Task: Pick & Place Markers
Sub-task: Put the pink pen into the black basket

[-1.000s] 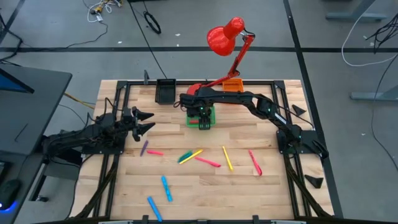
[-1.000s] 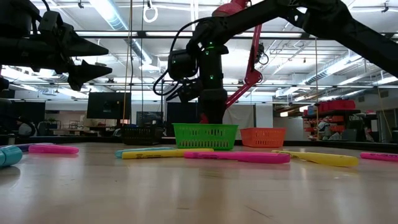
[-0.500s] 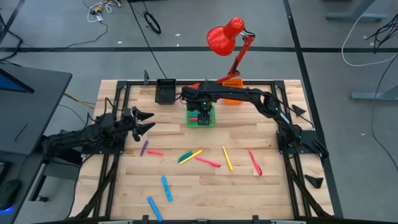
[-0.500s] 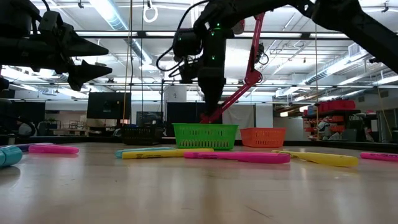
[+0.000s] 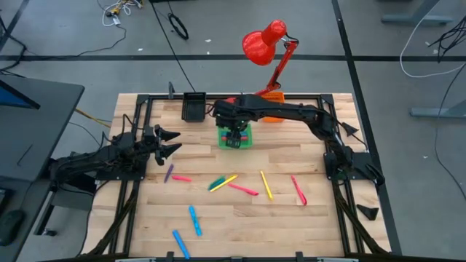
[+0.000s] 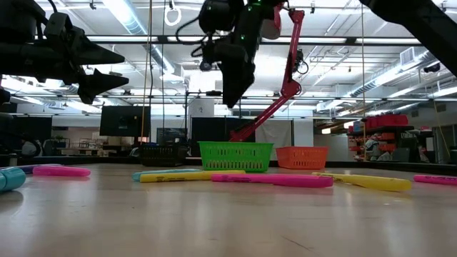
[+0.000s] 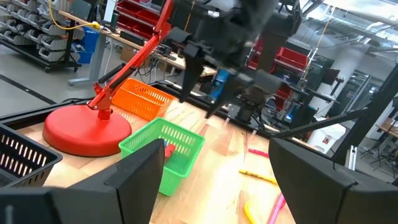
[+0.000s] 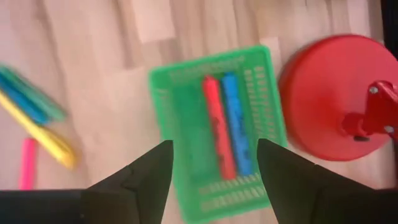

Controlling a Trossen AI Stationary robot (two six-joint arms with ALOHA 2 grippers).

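Several markers lie flat on the wooden table: purple (image 5: 169,172), pink (image 5: 181,178), green and yellow crossed (image 5: 222,182), pink (image 5: 242,189), yellow (image 5: 266,185), pink (image 5: 298,189), and two blue (image 5: 194,220). A red marker (image 8: 214,124) and a blue one (image 8: 235,124) lie side by side in the green bin (image 5: 234,136). My right gripper (image 8: 211,171) hangs open and empty above that bin (image 6: 235,155), well clear of its rim. My left gripper (image 5: 171,143) waits open near the table's left edge, raised off the table.
A black bin (image 5: 194,107) and an orange bin (image 5: 271,99) stand at the far edge beside the green one. The red lamp's base (image 8: 336,99) sits right next to the green bin, and its arm (image 6: 275,107) slants up behind my right gripper.
My right gripper has risen straight up from down at the green bin to well above it. The left arm and the markers on the table have kept still.
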